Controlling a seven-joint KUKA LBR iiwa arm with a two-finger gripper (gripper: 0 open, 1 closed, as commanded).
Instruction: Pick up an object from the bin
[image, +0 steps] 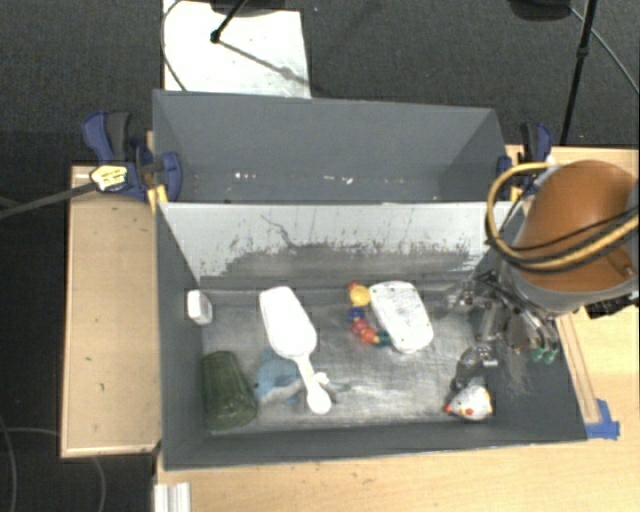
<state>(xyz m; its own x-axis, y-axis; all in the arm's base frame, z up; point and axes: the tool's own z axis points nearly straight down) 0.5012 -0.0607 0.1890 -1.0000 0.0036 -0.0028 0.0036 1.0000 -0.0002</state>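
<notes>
presently, the gripper (476, 370) is observed low in the right part of the grey bin (330, 240), beneath the arm's orange cover (575, 225). how wide it is open, and whether anything is held, cannot be told at its dark tip. a small white object with red and yellow marks (468, 404) is noted on the bin floor near the front right corner, directly below the gripper in the view; contact between them cannot be confirmed. a white oval object (402, 316) is recorded near the middle of the floor, with small yellow, blue and red pieces (362, 322) lying against its left side. a white scoop (288, 326) is found left of centre, its handle directed toward the front wall, and a blue object (274, 381) is seen touching it. a dark green cup (226, 391) is noted in the front left corner, and a small white block (199, 307) by the left wall.
</notes>
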